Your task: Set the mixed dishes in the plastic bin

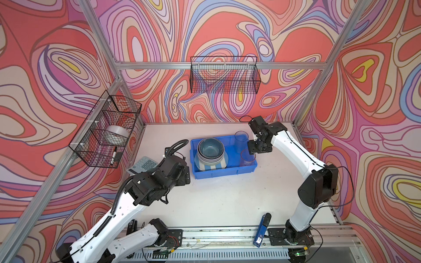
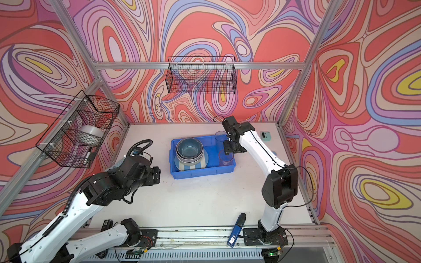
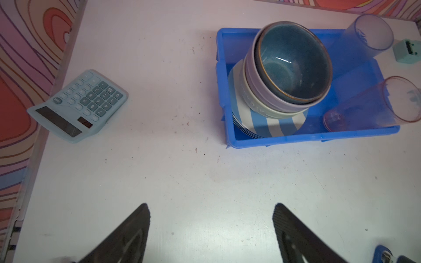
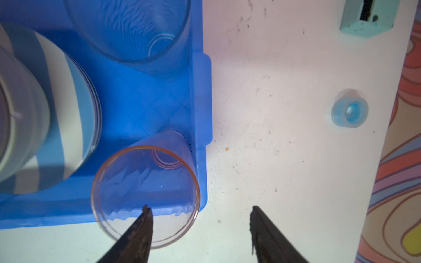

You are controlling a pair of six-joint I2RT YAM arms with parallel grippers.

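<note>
The blue plastic bin (image 1: 224,174) sits mid-table. Inside it, a dark blue bowl (image 1: 210,148) nests in a lavender and a pale green bowl on a blue-and-white striped plate (image 1: 213,168). A grey-blue cup (image 1: 241,139) and a pink cup (image 1: 247,158) stand upright at the bin's right end. My right gripper (image 4: 200,211) is open above the pink cup (image 4: 136,177). One finger hangs over the cup's mouth, the other outside its rim, and neither pinches it. My left gripper (image 3: 210,211) is open over bare table, left of the bin (image 3: 296,137).
A pale teal calculator (image 1: 143,165) lies behind my left arm. To the right of the bin are a small blue tape roll (image 4: 349,111) and a mint box (image 2: 265,135). Wire baskets (image 1: 107,129) (image 1: 224,75) hang on the walls. A blue tool (image 1: 262,230) lies at the front edge.
</note>
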